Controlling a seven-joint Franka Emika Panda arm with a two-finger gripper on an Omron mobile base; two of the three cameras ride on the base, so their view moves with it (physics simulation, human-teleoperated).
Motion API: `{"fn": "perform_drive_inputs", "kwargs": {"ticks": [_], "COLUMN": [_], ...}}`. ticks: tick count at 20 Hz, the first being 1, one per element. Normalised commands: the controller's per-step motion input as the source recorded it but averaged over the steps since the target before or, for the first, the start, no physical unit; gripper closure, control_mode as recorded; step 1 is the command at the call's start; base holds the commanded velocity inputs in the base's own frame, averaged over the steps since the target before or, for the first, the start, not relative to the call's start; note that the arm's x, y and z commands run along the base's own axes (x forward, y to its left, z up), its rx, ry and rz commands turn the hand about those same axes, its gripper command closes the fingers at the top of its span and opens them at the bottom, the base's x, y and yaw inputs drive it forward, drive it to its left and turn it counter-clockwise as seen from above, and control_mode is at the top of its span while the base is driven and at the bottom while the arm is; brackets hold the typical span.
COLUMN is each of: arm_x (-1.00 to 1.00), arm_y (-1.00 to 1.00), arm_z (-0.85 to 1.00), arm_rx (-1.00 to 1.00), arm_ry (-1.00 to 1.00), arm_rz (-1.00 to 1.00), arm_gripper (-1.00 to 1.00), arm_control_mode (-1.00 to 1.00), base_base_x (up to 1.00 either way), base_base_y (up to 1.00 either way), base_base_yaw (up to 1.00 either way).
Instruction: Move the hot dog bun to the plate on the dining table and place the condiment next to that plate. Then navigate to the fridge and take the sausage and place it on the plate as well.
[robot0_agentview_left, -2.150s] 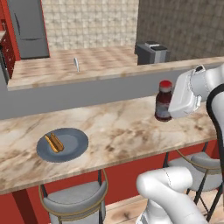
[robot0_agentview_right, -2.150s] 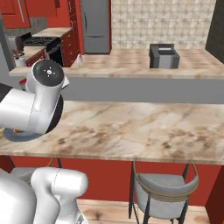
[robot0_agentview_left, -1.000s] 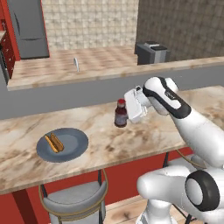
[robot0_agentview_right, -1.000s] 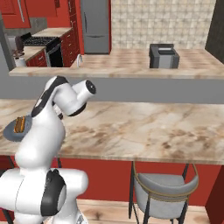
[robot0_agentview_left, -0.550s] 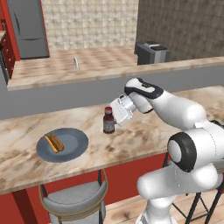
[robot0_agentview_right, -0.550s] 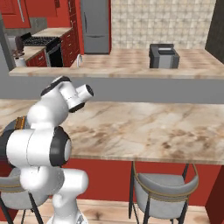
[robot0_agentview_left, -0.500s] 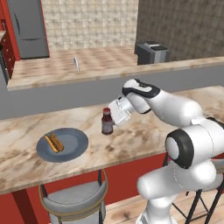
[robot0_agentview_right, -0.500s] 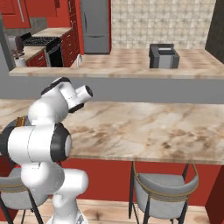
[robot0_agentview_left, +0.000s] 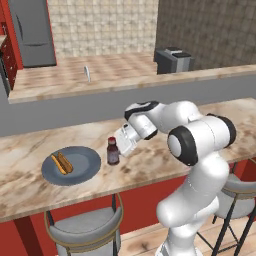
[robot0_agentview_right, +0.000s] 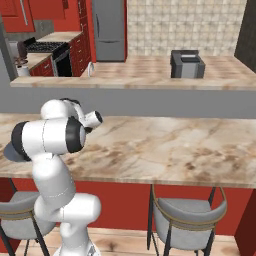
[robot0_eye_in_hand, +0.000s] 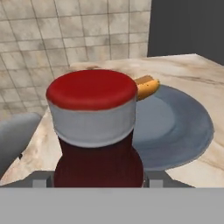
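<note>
Holding the small bottle of dark red condiment (robot0_agentview_left: 113, 151) upright, the white arm's two-finger gripper (robot0_agentview_left: 120, 145) reaches in from the bottle's right, the side away from the flat round blue-grey plate (robot0_agentview_left: 85, 167). The bottle's long axis stands vertical, its base at or very near the beige-brown marbled dining table (robot0_agentview_left: 150, 165); whether it already touches the top cannot be told from the left base view. It sits just beside the plate's right rim, apart from it by a thin strip of table. The small tan-yellow hot dog bun (robot0_agentview_left: 62, 162) already lies on the plate, toward its left half, well clear of the bottle.

In the hand view the bottle (robot0_eye_in_hand: 97, 144) stands close up between the finger tips, its cap (robot0_eye_in_hand: 92, 89) red in this view above a pale band, with the plate (robot0_eye_in_hand: 183, 127) and one end of the bun (robot0_eye_in_hand: 146, 86) behind it. The fingers appear pinched on the bottle's lower body, though their tips are mostly hidden.

The coming move probably turns on this: the plate lies beyond the bottle along the gripper's reach, so letting go and backing away rightward should leave bottle and plate undisturbed. The tall grey fridge (robot0_agentview_left: 32, 32) stands far back at upper left.
</note>
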Motion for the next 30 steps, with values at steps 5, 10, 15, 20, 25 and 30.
{"fn": "perform_drive_inputs", "kwargs": {"ticks": [5, 10, 15, 20, 25, 30], "arm_x": [0.4, 0.36, 0.15, 0.0, 0.0, 0.0], "arm_y": [0.19, 0.25, 0.14, 0.0, 0.0, -0.09], "arm_z": [-0.43, -0.29, -0.35, -0.23, -0.09, 0.11], "arm_rx": [0.0, 0.0, 0.0, 0.0, 0.0, 0.0], "arm_ry": [-0.01, -0.03, -0.04, -0.07, -0.06, -0.01], "arm_rz": [0.0, 0.0, 0.0, 0.0, 0.0, 0.0], "arm_gripper": [1.0, 1.0, 1.0, -1.0, -1.0, -1.0], "arm_control_mode": [-1.0, -1.0, -1.0, -1.0, -1.0, -1.0], "base_base_x": [0.0, 0.0, 0.0, 0.0, 0.0, 0.0], "base_base_y": [0.0, 0.0, 0.0, 0.0, 0.0, 0.0], "base_base_yaw": [0.0, 0.0, 0.0, 0.0, 0.0, 0.0]}}
